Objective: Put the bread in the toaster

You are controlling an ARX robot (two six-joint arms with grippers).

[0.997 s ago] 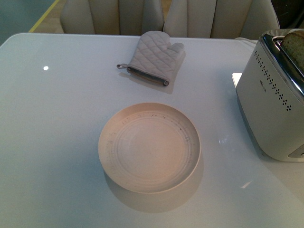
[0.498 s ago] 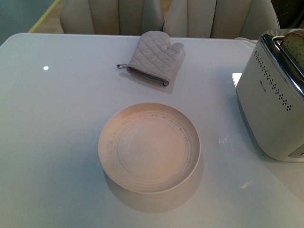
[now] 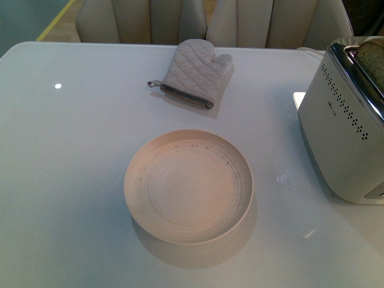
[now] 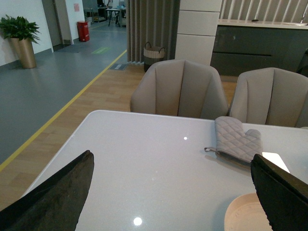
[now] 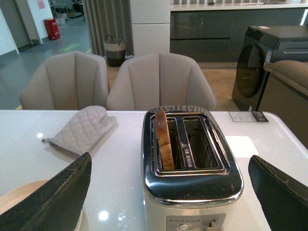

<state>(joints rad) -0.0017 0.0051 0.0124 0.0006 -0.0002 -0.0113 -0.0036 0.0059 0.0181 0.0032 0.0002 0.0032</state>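
Beige chairs (image 3: 144,21) ring our white table (image 3: 66,156), where the plate (image 3: 188,186) sits bare beside the oven mitt (image 3: 193,72). Nothing but our right tool's jaws, now opened, has shifted over the last second, so we judge the task essentially done: the bread (image 5: 163,138) stands upright in one slot of the toaster (image 5: 191,173), the other slot vacant. Our left tool (image 4: 173,192) and right tool (image 5: 168,192) both hang spread wide, holding nothing, back from the toaster.

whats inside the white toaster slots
One slice of tan bread stands on edge in one slot of the white chrome-topped toaster; the other slot shows only wire guides. The bread's lower part is hidden.
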